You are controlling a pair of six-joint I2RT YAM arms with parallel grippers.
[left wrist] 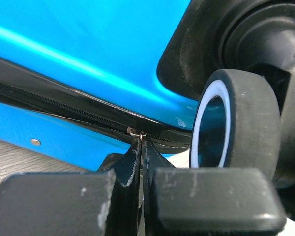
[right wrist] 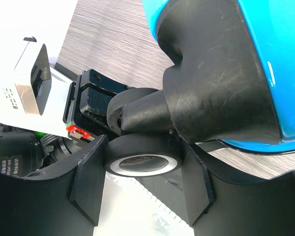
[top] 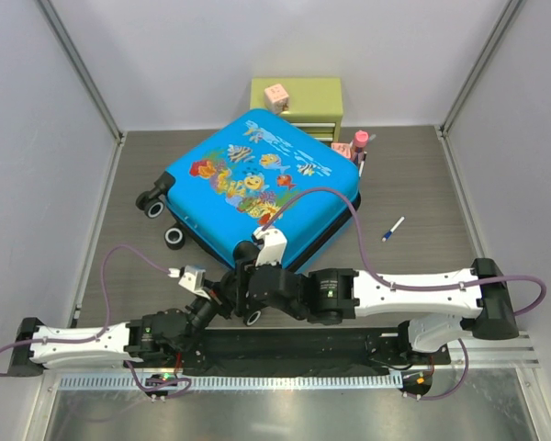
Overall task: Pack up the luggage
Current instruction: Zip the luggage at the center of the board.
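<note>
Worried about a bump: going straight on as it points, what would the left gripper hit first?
Most likely the luggage: the left gripper, shut on the zipper pull, sits right at its zipper seam, blue shell just behind. A wheel stands close beside that line.

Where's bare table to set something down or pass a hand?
Free: grey wood-grain table right of the blue fish-print hard-shell suitcase, bar a small white-and-blue pen; also the strip left of its black wheels. Crowded: near corner, left gripper on the zipper pull, right gripper on the near wheel; back, green drawer chest.
</note>
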